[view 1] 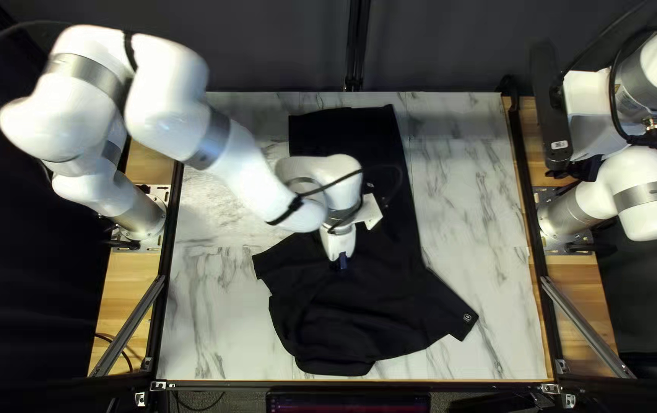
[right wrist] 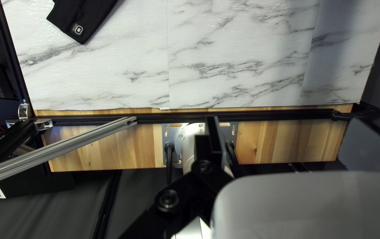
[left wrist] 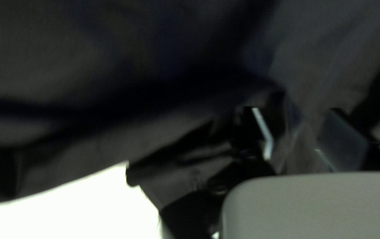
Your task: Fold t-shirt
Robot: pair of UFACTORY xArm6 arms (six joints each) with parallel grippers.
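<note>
T-shirt [view 1: 390, 310] is black, lying on the marble-look table [view 1: 470, 199], running from near the far edge down almost to the near edge. Far part is a fairly flat strip; near part is wider and rumpled, with a small pale patch [view 1: 467, 317] on the sleeve end poking out at the right of the top left view. Left gripper [view 1: 342, 264] is down at the middle of the shirt. Its wrist view has the two fingers apart, dark cloth around and between them, not pinched from both sides, so released. Right gripper [view 1: 554, 122] is up over the table's right edge, well apart from the shirt. Fingers spread wide, nothing held. Under it are the right arm's base [right wrist: 192, 144] and the wooden strip [right wrist: 283, 141]; a grey metal bar [right wrist: 57, 152] slants beside them.
</note>
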